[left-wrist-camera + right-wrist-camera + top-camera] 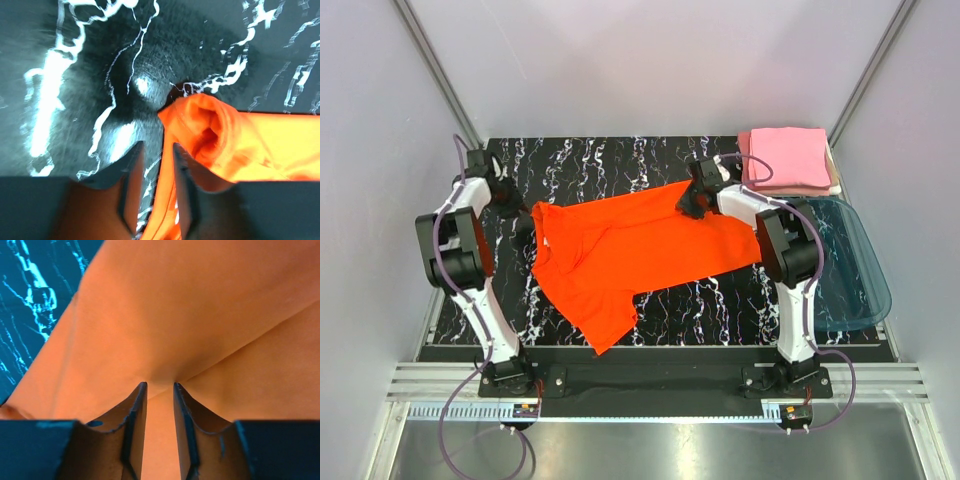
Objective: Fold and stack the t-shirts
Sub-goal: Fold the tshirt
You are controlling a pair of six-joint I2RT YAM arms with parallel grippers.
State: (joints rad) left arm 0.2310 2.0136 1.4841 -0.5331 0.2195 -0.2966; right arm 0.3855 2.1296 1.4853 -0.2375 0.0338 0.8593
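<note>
The bright orange-red t-shirt [640, 250] lies spread and crumpled across the middle of the black marbled table. My left gripper [525, 212] is at the shirt's left edge. In the left wrist view it [157, 147] is slightly open and empty, with a bunched fold of the shirt [215, 135] beyond its fingers. My right gripper [688, 205] is over the right part of the shirt, near its back edge. In the right wrist view it [160, 386] is slightly open and empty above the cloth [190, 315], which fills that view. The folded light pink t-shirts [785, 158] lie stacked at the back right corner.
A translucent teal plastic tub [850, 262] sits at the right edge of the table [620, 160], beside the right arm. Grey walls close in the back and both sides.
</note>
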